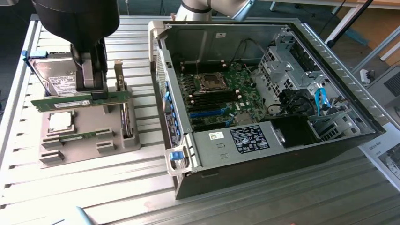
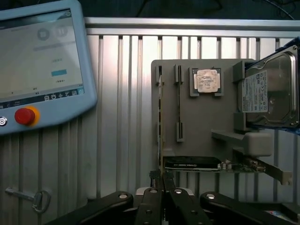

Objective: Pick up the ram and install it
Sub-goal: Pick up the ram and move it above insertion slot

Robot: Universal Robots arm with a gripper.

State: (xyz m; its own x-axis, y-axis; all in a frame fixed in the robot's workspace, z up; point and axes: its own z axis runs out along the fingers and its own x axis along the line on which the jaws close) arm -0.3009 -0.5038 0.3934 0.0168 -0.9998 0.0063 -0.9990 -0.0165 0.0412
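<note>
The ram (image 1: 69, 101) is a long green stick with a pale label. It hangs level a little above the grey holder tray (image 1: 93, 147) at the exterior view's left. My gripper (image 1: 98, 95) is shut on its upper edge, near one end. In the wrist view the fingers (image 2: 152, 201) are pressed together, and the ram's thin edge (image 2: 160, 122) runs out from between them over the tray (image 2: 206, 117). The open computer case (image 1: 325, 70) lies to the exterior view's right, with the motherboard's memory slots (image 1: 216, 96) exposed inside.
The tray also carries a silver processor chip (image 1: 61, 122), a hard drive (image 1: 59, 77), another green board (image 1: 81, 136) and a card (image 2: 197, 163). A teach pendant (image 2: 42, 61) and a key ring (image 2: 35, 199) lie on the slatted metal table (image 1: 125, 187).
</note>
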